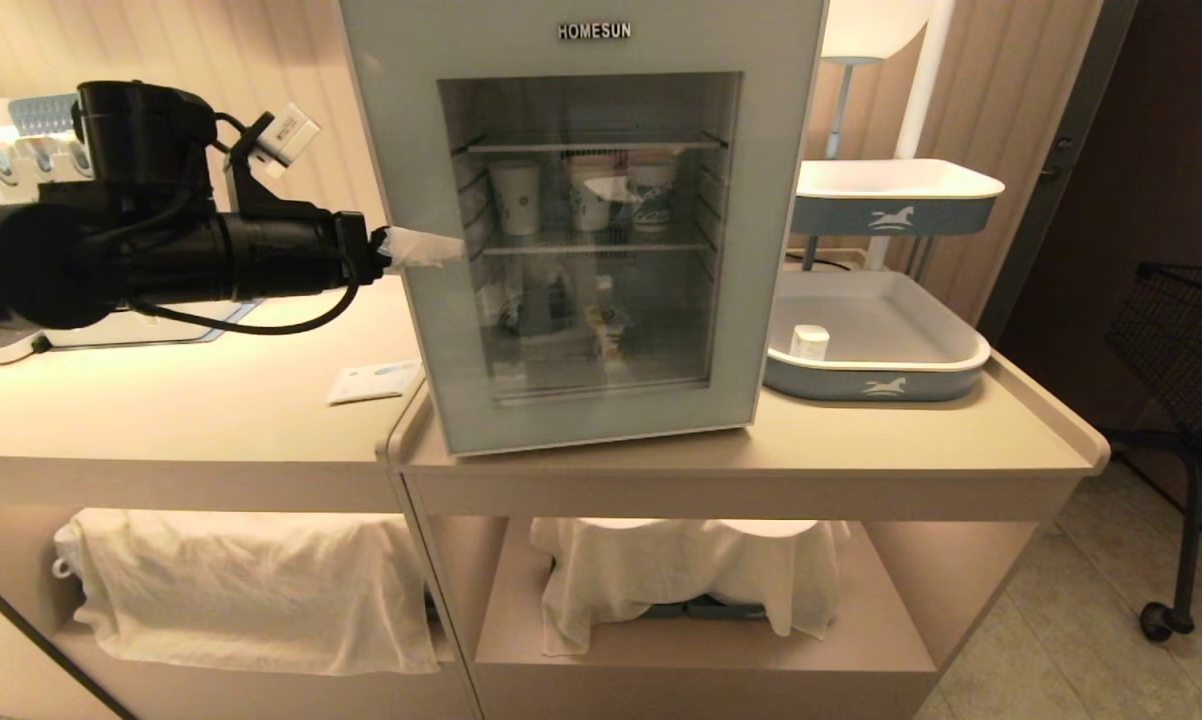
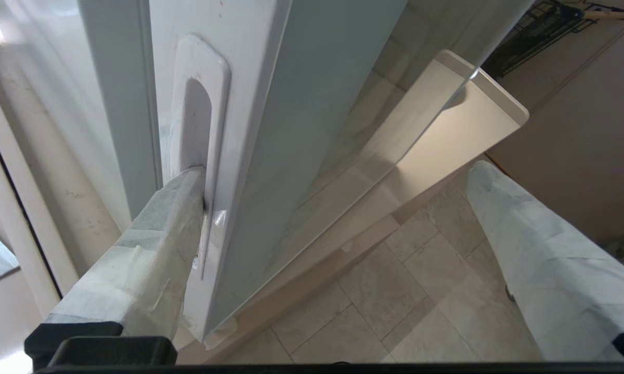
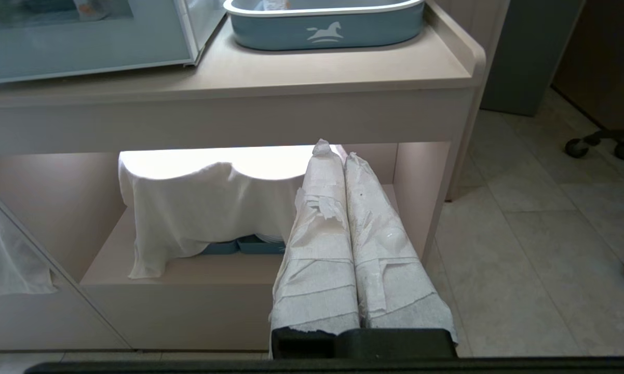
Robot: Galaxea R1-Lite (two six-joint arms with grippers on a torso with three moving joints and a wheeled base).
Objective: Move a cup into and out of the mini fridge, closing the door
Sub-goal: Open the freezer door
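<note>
The left gripper [image 2: 338, 182] was spread wide, one finger [image 2: 179, 200] in the door [image 1: 581, 230] handle. The cup [image 1: 809, 342] maybe sat in the fridge. The right gripper [image 3: 338, 156] was pressed together

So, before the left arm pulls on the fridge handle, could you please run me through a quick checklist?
1. Left gripper open, straddling the door's edge: ok.
2. One finger tip in the recessed handle: ok.
3. Door shut on the mini fridge: ok.
4. Cup waiting in the fridge: ok.
5. Right gripper shut, parked low before the cabinet: ok.
6. Free space on the wire shelves: cannot tell through the glass.
</note>
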